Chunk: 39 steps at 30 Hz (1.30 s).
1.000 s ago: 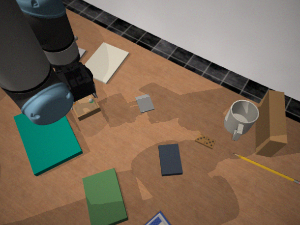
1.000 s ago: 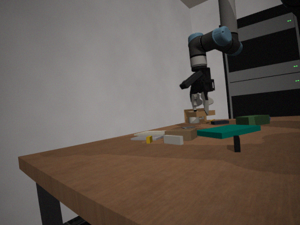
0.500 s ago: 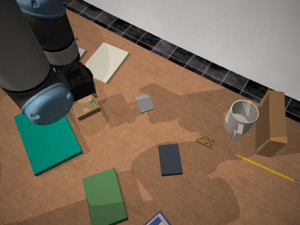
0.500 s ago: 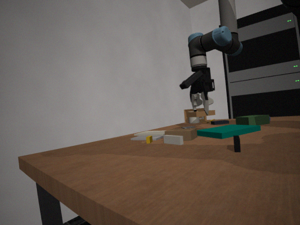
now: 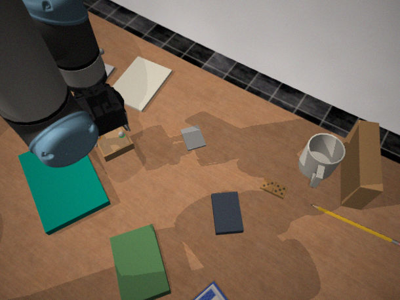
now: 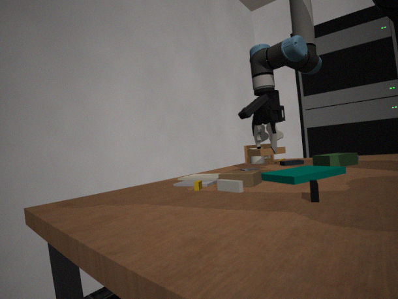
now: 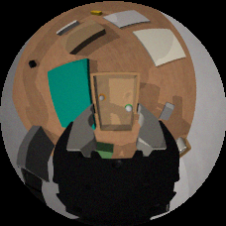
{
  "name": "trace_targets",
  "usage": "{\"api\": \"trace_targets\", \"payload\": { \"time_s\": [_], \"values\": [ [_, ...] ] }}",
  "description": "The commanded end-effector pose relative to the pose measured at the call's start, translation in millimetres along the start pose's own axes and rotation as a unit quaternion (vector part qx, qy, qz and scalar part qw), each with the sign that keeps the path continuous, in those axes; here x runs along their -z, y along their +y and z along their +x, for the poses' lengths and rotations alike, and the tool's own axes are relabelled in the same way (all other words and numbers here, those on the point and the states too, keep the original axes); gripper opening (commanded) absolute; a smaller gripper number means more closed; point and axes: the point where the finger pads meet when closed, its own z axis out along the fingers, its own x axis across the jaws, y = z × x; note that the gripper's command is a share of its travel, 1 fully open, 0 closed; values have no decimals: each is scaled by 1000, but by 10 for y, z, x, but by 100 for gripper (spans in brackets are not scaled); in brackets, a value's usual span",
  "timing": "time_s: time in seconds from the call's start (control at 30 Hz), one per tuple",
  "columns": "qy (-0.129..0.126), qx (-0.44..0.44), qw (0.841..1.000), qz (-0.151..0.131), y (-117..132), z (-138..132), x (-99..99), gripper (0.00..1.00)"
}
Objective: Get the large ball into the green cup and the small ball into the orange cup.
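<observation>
Two fingers of the hand (image 7: 115, 130) clamp the wooden puzzle (image 7: 115, 101) above the table.

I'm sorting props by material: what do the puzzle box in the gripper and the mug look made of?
The puzzle box, held in the gripper, looks like light matte wood, tan with darker sides. The mug looks like matte pale-grey ceramic or plastic; its plain, unglossy surface leaves that open.

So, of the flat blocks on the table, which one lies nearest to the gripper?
The teal block, directly beside the held wooden puzzle; the green and dark blue blocks lie farther away.
</observation>
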Motion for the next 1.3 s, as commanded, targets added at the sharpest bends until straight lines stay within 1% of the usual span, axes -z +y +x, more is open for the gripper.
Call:
{"api": "trace_targets", "payload": {
  "time_s": [0.0,0.2,0.63,0.7,1.2,1.27],
  "values": [
    [0,0,1000,0,-2,4,-20,44],
    [0,0,1000,1,-2,4,-53,44],
    [0,0,1000,1,-2,4,-227,44],
    [0,0,1000,1,-2,4,-227,44],
    [0,0,1000,1,-2,5,-477,44],
    [0,0,1000,1,-2,5,-477,44]
  ]
}}
